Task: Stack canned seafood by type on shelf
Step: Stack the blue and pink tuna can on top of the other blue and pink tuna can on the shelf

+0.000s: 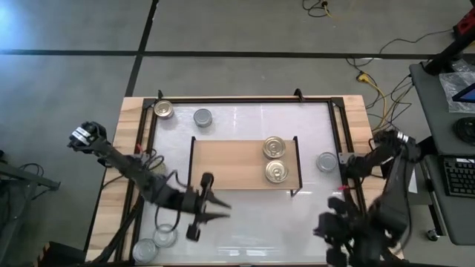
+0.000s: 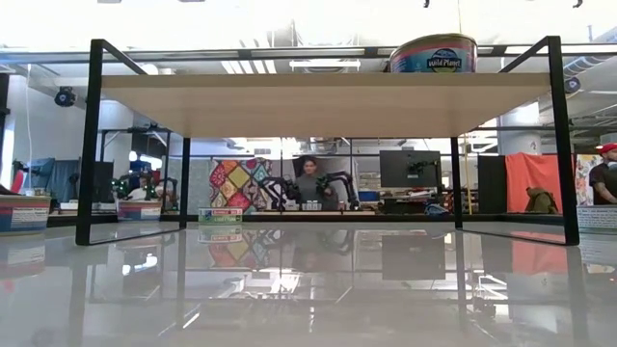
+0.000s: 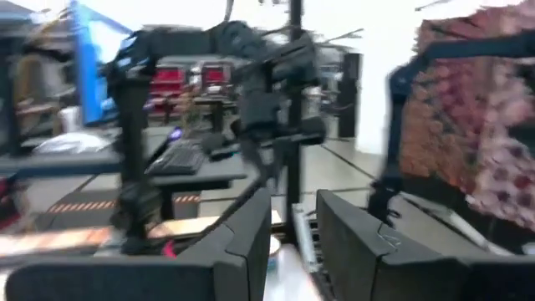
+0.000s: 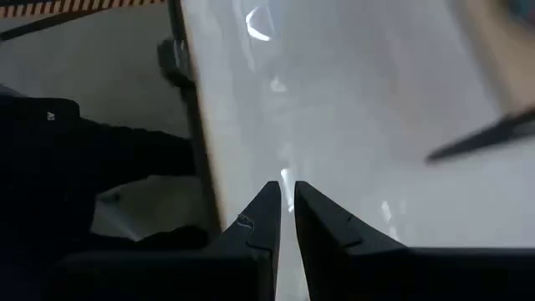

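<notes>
I'm seeing two gold cans (image 1: 274, 159) sitting on shelf (image 1: 226, 163) | left gripper (image 1: 220, 206) hovering off its front, jaws apart, empty | right gripper (image 4: 285, 201) nearly closed, mostly hidden from above | silver cans (image 1: 202, 117) resting on table (image 1: 252, 215)

High view looks straight down; low view looks level beneath the shelf (image 1: 230, 163); both show it.

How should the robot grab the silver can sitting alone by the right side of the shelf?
Probably from straight above, fingers closing across the round side wall of the silver-topped can. It stands upright, low and squat, on the white tabletop, apart from the shelf, so there looks to be room around it.
</notes>
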You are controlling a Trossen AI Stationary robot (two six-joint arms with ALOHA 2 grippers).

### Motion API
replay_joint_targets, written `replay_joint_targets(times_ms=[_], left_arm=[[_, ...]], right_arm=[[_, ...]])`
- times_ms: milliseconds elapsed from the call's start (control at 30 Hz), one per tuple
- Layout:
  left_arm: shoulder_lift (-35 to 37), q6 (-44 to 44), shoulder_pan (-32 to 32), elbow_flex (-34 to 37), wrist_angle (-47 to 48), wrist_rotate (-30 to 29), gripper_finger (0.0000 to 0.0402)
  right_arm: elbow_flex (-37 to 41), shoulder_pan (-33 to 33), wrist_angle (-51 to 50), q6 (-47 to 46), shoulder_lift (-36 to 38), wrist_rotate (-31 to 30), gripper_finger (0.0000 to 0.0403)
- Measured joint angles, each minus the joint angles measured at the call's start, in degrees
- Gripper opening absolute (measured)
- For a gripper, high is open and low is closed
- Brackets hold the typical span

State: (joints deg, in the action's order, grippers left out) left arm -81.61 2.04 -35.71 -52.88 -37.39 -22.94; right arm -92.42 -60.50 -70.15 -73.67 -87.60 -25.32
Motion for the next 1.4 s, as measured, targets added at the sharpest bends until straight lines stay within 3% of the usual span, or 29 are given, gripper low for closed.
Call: replay_joint_targets(times_ms=[167,367,633,733,867,1167,1400], left_arm=[[-4.88,1.78,-5.55,-1.89,-3.37,-0.12,0.0084],[-13.79,1.35,-10.89,-1.61,-12.19,-1.99,0.0084],[-19.05,2.08,-11.95,-1.86,-13.15,-2.67,0.0084],[-20.24,2.18,-11.93,-1.78,-12.98,-6.61,0.0084],[-20.34,1.73,-11.91,-1.75,-14.29,-9.68,0.0084],[-20.36,1.51,-11.49,-1.75,-13.96,-9.79,0.0084],[-20.44,1.47,-11.53,-1.75,-14.0,-9.74,0.0084]], right_arm=[[0.02,-3.95,1.49,-13.79,-5.22,3.25,0.0029],[0.02,-5.11,2.84,-22.79,-11.8,13.43,0.0028],[0.1,-4.31,-2.56,-30.03,-16.84,24.84,0.0028],[0.83,-4.32,-6.53,-32.4,-18.1,31.07,0.0025],[2.73,-4.34,-8.46,-31.6,-18.68,35.98,0.0011],[10.61,-2.16,-8.57,-20.84,-18.7,39.24,0.0009],[13.99,0.71,-3.9,-14.43,-18.7,36.9,0.0009]])
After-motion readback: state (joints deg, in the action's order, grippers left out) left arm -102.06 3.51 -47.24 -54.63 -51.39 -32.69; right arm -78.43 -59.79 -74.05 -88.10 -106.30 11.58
